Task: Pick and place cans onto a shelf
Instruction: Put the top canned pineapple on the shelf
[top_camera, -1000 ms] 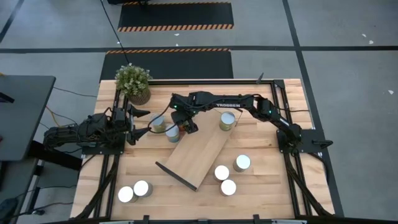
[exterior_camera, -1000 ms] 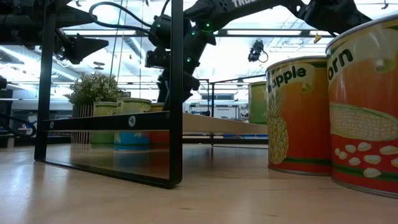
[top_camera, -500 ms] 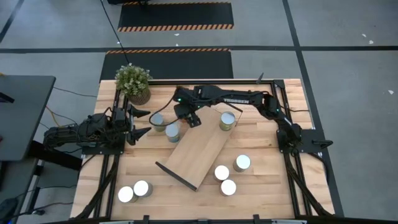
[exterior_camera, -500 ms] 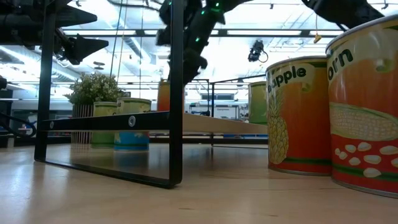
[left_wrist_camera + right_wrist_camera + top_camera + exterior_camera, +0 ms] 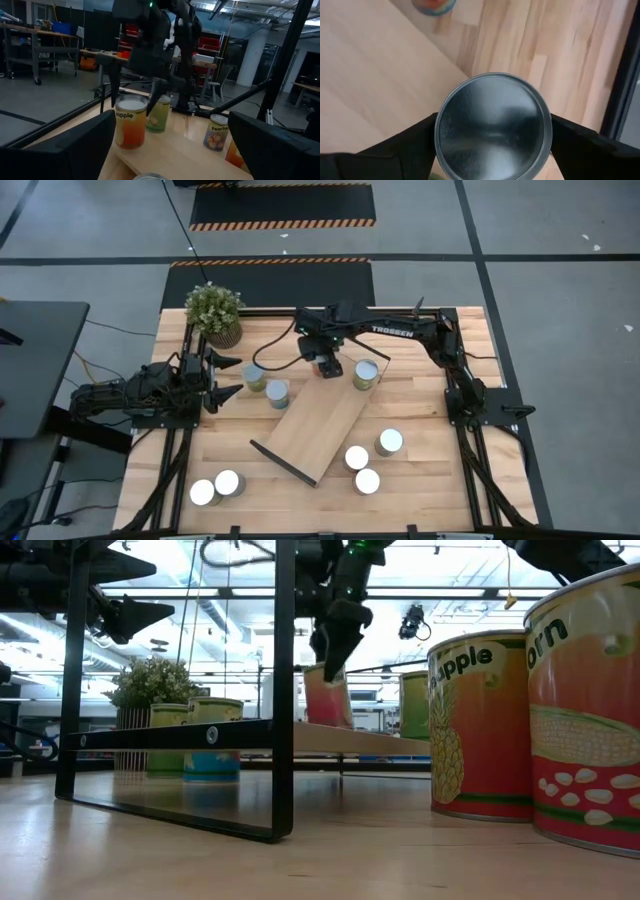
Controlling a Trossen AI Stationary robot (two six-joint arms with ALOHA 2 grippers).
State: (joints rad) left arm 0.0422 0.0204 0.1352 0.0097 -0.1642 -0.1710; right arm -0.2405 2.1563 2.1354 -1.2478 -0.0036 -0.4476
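High view: we see the right hand (image 5: 327, 364) holding a small silver-topped can (image 5: 329, 366) over the far end of the long light-wood shelf board (image 5: 318, 423) that lies slanted on the wooden counter (image 5: 430, 480). To do this well we would lower straight down, keep the can upright, and set it fully on the board, clear of the black wire end frame, before letting go. Since half a second ago the arm has swung from the near-plant side of the shelf toward its far end; the two cans left of the shelf have not moved. The left hand (image 5: 226, 376) waits left of the shelf, fingers spread apart, holding nothing.

Low view: the held can (image 5: 327, 696) hangs tilted just above the shelf top (image 5: 360, 740); earlier it sat lower and further left. We would level it before contact.

Left wrist view: the carried can (image 5: 159, 114) is just above the shelf, beside the green-labelled tin (image 5: 130, 122).

Right wrist view: dark fingers (image 5: 400, 145) clamp both sides of the shiny round lid (image 5: 493, 125), shelf board below.
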